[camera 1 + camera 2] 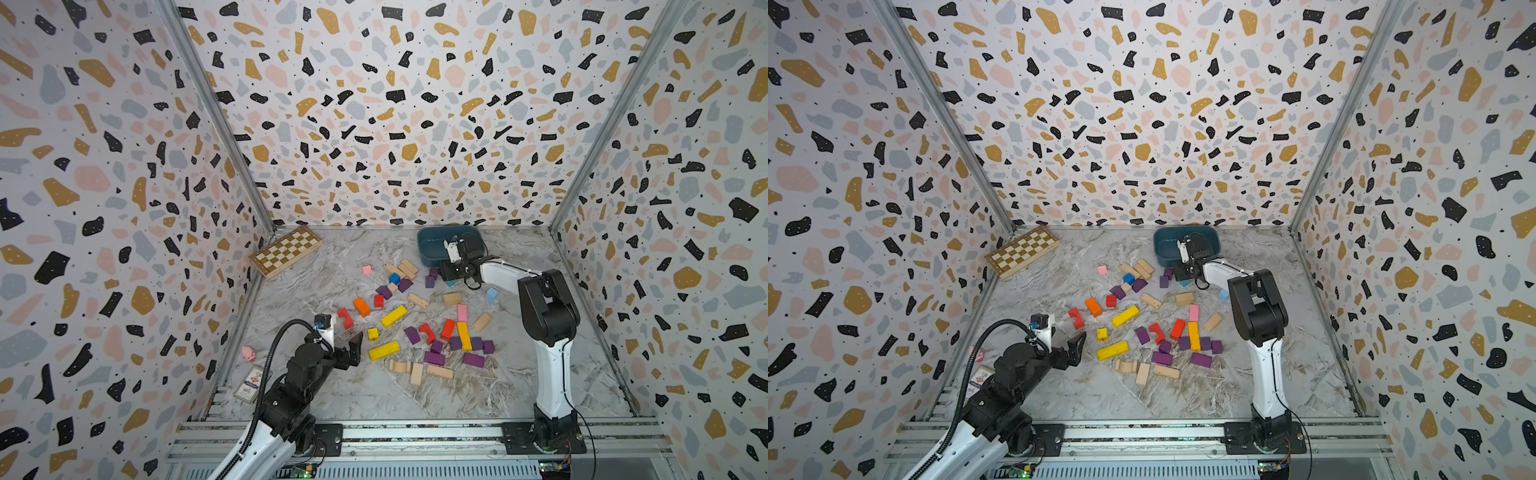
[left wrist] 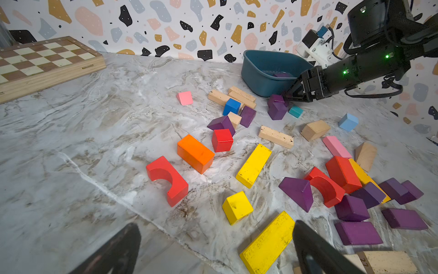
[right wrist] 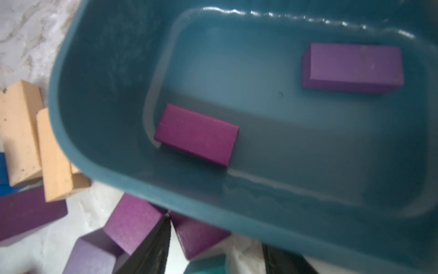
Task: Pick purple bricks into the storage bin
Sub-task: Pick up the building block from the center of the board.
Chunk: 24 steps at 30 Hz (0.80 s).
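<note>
The teal storage bin (image 1: 428, 245) (image 1: 1163, 249) stands at the back of the table. Two purple bricks (image 3: 196, 135) (image 3: 353, 66) lie flat in it. Just outside its front wall, my right gripper (image 1: 441, 276) (image 3: 216, 237) stands low with its jaws apart around a purple brick (image 3: 199, 234). One finger sits between that brick and a second purple brick (image 3: 135, 220). The other finger stands clear of it. More purple bricks lie mid-table (image 1: 384, 291) and in a front-right cluster (image 1: 473, 359) (image 2: 358, 233). My left gripper (image 1: 353, 345) (image 2: 215, 251) hovers open and empty at the front left.
A wooden chessboard (image 1: 286, 251) lies at the back left. Red (image 2: 170, 180), orange (image 2: 195, 153), yellow (image 2: 253, 166), pink, blue and plain wooden blocks (image 2: 276, 136) are scattered among the purple ones. A teal block (image 2: 295, 111) lies by the right gripper. A pink toy (image 1: 248, 353) sits by the left wall.
</note>
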Motion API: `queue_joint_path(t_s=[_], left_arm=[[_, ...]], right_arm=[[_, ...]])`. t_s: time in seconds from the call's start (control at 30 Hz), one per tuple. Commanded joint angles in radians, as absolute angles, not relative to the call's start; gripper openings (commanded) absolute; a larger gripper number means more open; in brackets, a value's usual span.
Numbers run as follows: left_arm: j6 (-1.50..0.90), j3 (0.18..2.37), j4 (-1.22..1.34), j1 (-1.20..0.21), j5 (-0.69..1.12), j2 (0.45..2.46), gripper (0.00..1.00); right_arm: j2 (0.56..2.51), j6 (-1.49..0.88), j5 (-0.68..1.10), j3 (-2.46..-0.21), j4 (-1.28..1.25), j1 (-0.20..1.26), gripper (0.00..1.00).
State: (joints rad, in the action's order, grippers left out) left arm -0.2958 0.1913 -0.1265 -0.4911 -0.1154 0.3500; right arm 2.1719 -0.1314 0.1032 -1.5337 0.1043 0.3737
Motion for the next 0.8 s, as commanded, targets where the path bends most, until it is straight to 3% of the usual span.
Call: queue_joint_path(t_s=[0.0,0.2,0.6,0.77], left_arm=[[-0.288,0.187,-0.078,-0.493,-0.130,0.353,0.99],[-0.289,0.187,-0.078,-0.493,-0.130,0.353,0.99],[-0.288,0.188,-0.069,-0.493,-0.129,0.365,0.99],[-0.286,0.187,-0.069,-0.493,-0.127,0.364,0.99]], right_arm=[[2.189,-0.117,0.101,-1.586,0.136,0.385,0.59],[2.218,-0.118,0.114,-1.614,0.143,0.389,0.54],[2.161,-0.100,0.107,-1.584,0.148,0.397,0.32],[2.112,-0.088,0.104,-1.550,0.156,0.405,0.29]])
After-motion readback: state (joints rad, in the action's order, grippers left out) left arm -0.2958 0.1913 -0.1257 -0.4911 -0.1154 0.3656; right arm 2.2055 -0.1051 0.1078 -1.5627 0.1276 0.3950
